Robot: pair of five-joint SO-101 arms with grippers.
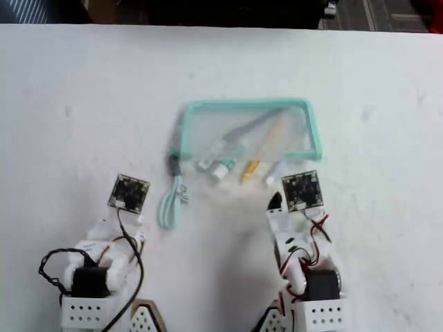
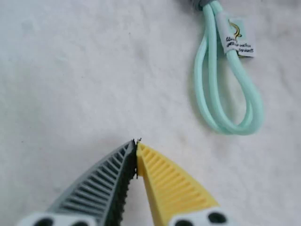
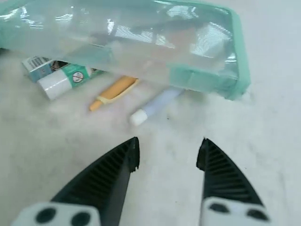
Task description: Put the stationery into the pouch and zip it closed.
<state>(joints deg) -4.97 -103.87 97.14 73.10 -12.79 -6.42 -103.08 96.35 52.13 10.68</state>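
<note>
While the pouch (image 1: pixel 246 131) lies flat mid-table with its mouth toward the arms, you have four items poking out of it: a blue item with a barcode label, a white-capped tube (image 3: pixel 63 81), an orange pen (image 3: pixel 115 92) and a lilac pen (image 3: pixel 155 104). Your right gripper (image 3: pixel 168 153) sits at the pouch's 5 o'clock, jaws spread and empty, just short of the lilac pen's cap. Your left gripper (image 2: pixel 136 146) is at 7 o'clock, fingers pressed together on nothing, near the strap (image 2: pixel 225 89) loop but apart from it.

Watch the push. Nothing pins the pouch, so nudging a pen will likely slide the whole pouch toward 12 rather than seat the pen. One pen driven in may also skew its neighbours. If any tip lies across the mouth, I'd expect the zip to snag there.
</note>
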